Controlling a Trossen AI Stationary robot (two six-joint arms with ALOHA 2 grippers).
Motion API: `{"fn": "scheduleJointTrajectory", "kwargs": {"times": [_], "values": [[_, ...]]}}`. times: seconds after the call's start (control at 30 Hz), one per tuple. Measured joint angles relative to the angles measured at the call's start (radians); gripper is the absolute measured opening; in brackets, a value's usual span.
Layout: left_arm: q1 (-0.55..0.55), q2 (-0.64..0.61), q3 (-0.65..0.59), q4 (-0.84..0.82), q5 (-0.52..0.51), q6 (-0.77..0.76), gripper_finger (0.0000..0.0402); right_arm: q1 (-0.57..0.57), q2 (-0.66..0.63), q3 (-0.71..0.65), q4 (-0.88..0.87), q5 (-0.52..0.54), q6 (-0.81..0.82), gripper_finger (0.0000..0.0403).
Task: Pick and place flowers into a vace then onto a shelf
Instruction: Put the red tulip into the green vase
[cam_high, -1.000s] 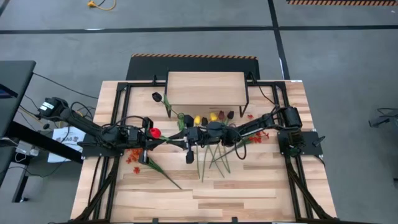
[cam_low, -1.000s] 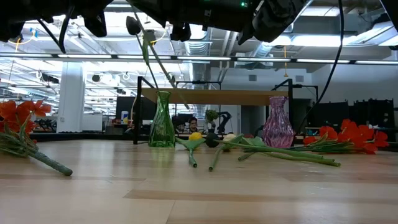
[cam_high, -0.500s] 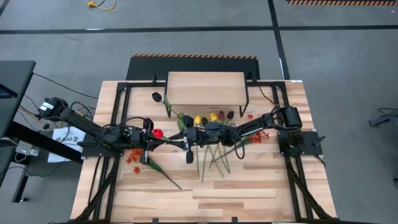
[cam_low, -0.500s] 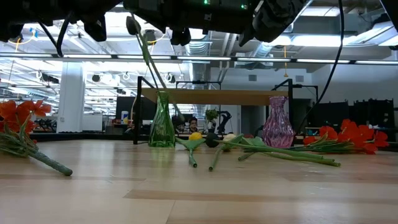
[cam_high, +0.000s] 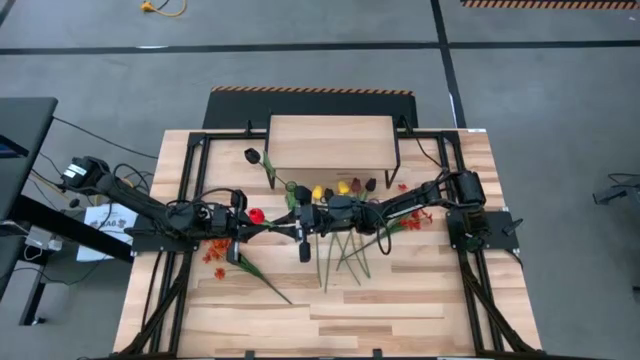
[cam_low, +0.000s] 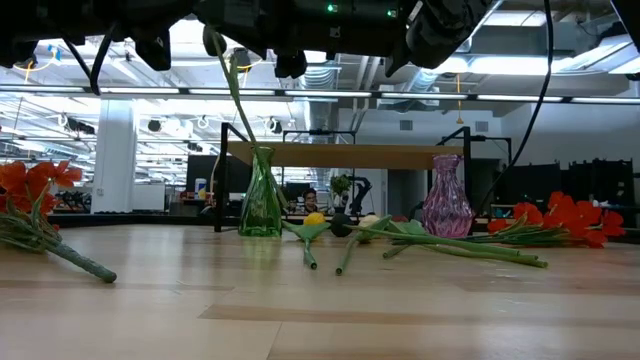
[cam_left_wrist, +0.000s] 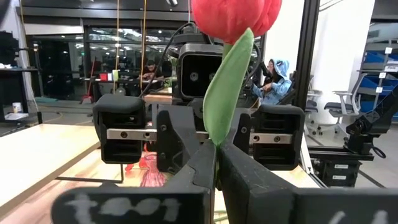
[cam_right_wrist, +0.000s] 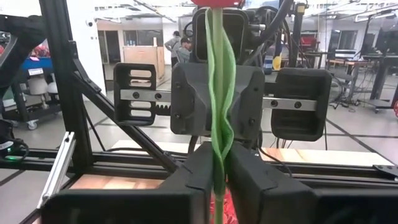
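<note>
Slatted light-wood tabletop inside a black frame, grey floor around it, a dark desk corner and loose cables off the left edge. Far left of the table, a spray of red-orange blossoms lies flat, stem pointing inward. Left gripper reaches in from the left to mid-table, fingers clamped tight on the stem of a red tulip, held off the surface; in the left wrist view the bloom and its green leaf stand between the closed fingers. Right gripper meets it head-on from the right, its fingers pinched on the same green stem in the right wrist view. Behind them in the low view a green glass vase stands upright, then loose flowers lie scattered mid-table, then a purple vase stands upright. The shelf stands at the back centre, top bare. More red blossoms lie at far right. Room beyond: open workshop, ceiling lights, seated people in the distance
</note>
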Motion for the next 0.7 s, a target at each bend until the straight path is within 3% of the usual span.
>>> {"fn": "scheduleJointTrajectory", "kwargs": {"times": [0.07, 0.3, 0.7], "values": [[0.000, 0.000, 0.000, 0.000, -0.001, 0.000, 0.0000, 0.000, 0.000, 0.000, -0.001, -0.003, 0.000, 0.0010], [0.000, 0.000, 0.000, -0.001, -0.075, -0.030, 0.0000, -0.008, 0.000, 0.000, -0.003, -0.008, 0.024, 0.0005], [0.000, 0.000, 0.000, 0.001, -0.063, -0.044, 0.0000, -0.021, 0.000, 0.000, -0.002, -0.052, 0.051, 0.0002]]}}
